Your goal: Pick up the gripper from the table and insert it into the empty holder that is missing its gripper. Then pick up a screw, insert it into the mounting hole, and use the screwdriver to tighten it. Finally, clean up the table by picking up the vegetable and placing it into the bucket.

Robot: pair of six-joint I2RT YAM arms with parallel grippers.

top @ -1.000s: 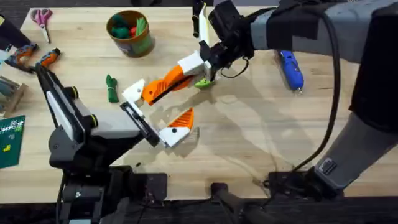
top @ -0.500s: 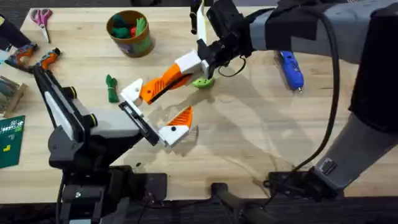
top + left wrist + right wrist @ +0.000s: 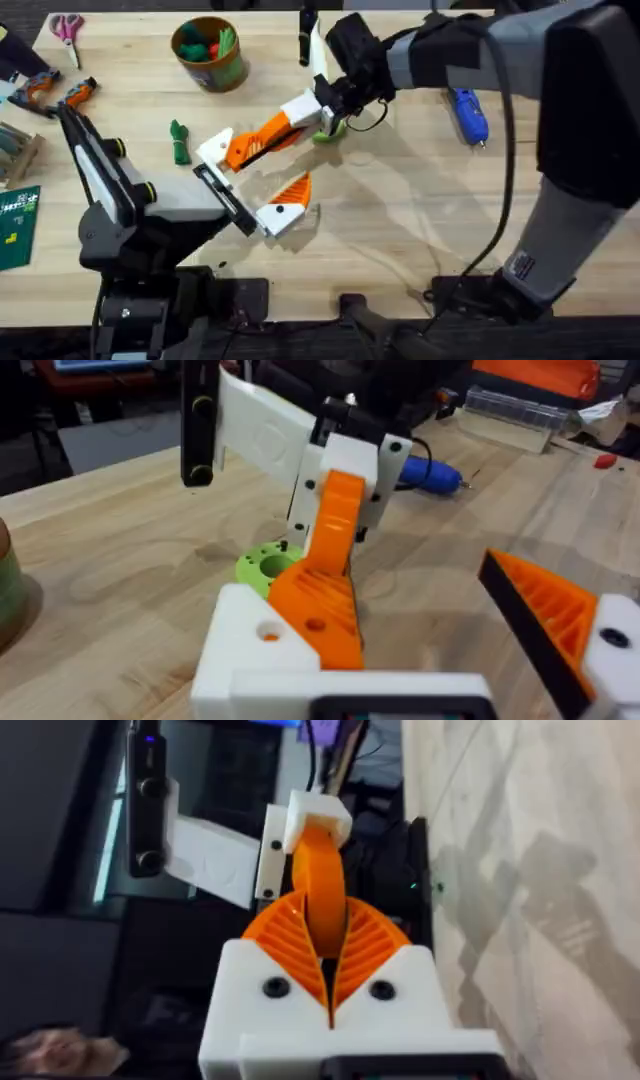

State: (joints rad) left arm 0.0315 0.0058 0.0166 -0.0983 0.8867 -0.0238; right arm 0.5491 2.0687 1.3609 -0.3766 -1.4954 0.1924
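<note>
My right gripper [image 3: 280, 128] reaches in from the right and is shut on the orange gripper [image 3: 243, 150]. In the right wrist view its ribbed pads [image 3: 370, 945] clamp the gripper [image 3: 320, 870], whose far end meets the white holder [image 3: 318, 817]. The holder [image 3: 213, 148] is one finger of my left gripper [image 3: 255, 170], which stands open; the orange gripper [image 3: 315, 615] lies against the holder [image 3: 260, 655]. The blue screwdriver [image 3: 467, 112] lies at the right. The dark green vegetable [image 3: 180, 142] rests left of the holder. The bucket [image 3: 210, 52] stands at the back. No screw can be made out.
A bright green ring [image 3: 327, 132] lies under the right gripper. Scissors [image 3: 68, 30] and orange-handled tools [image 3: 60, 92] sit at the far left, with a green circuit board [image 3: 18, 225] below them. The table [image 3: 400, 220] has bare wood at the centre right.
The right wrist has swung slightly to the left, keeping its hold on the orange gripper at the holder. The left arm has stayed put.
</note>
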